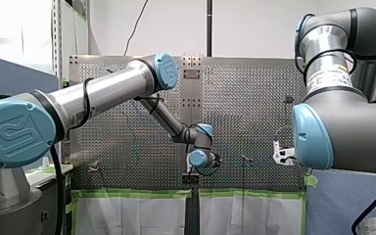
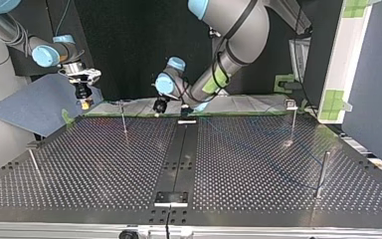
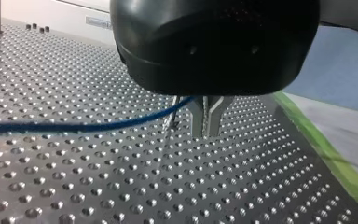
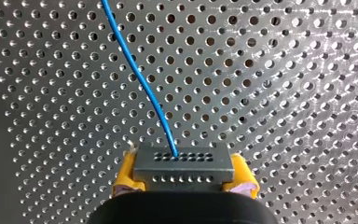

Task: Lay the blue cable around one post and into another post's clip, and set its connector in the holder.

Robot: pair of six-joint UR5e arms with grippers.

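Note:
My right gripper (image 4: pixel 184 175) has its yellow pads shut on a dark grey connector (image 4: pixel 182 163). The blue cable (image 4: pixel 137 74) rises out of the connector over the perforated plate. In the top view this gripper (image 2: pixel 84 103) hangs above the table's far left corner. My left gripper (image 3: pixel 207 119) has its metal fingers shut low over the plate, and the blue cable (image 3: pixel 84 125) runs in a loose curve into them from the side. A thin post (image 3: pixel 172 117) stands just beside those fingers. In the top view my left gripper (image 2: pixel 159 105) is near the far edge, left of the middle strip.
Thin posts stand on the table (image 2: pixel 258 164): one at the far left (image 2: pixel 124 118), one at the far right with a clip on top (image 2: pixel 292 119), one at the near right (image 2: pixel 322 174), one at the near left (image 2: pixel 34 164). A small holder plate (image 2: pixel 171 198) sits on the black middle strip.

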